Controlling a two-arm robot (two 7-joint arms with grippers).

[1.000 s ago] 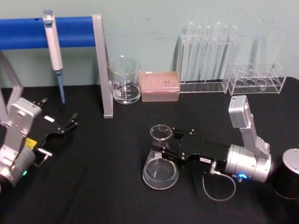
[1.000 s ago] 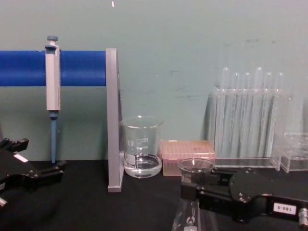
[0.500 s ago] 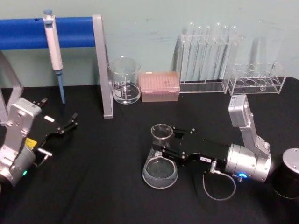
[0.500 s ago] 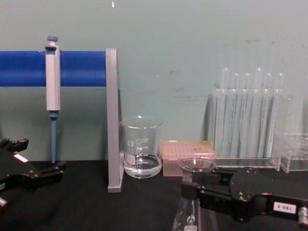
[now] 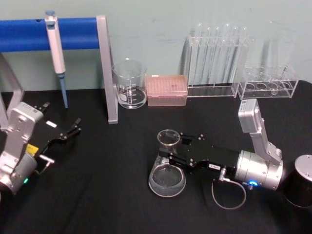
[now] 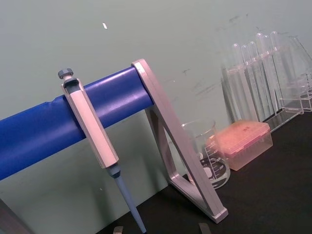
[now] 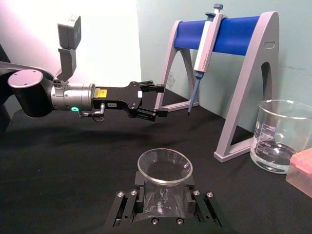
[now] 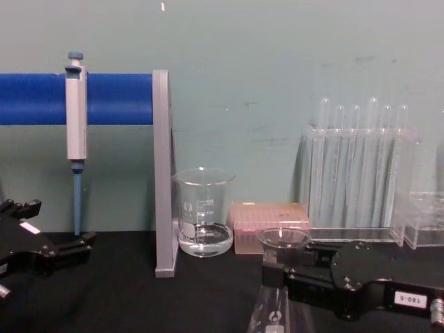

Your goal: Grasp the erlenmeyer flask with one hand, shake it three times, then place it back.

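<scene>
Jaws of the left gripper (image 5: pixel 77 125) stand open and empty, parked low over the left side of the black table (image 5: pixel 107 195), just in front of the blue pipette stand (image 5: pixel 53 33) with its hanging pipette (image 5: pixel 56 48). Near the table's centre sits the erlenmeyer flask (image 5: pixel 167 170), upright, its wide base apparently resting on the cloth. Jaws of the right gripper (image 5: pixel 176 152) are closed around its narrow neck just under the flared rim, reaching in level from the right.

Judging by this, the grasp is made and the release after setting down is at hand.

Open table surrounds the flask on its left and front. Behind it, near the wall, stand a glass beaker (image 5: pixel 130 84), a pink tip box (image 5: pixel 166 89) and racks of test tubes (image 5: pixel 217 56), well apart. At far right a dark cylinder (image 5: pixel 300 181) sits near the right arm's elbow.
</scene>
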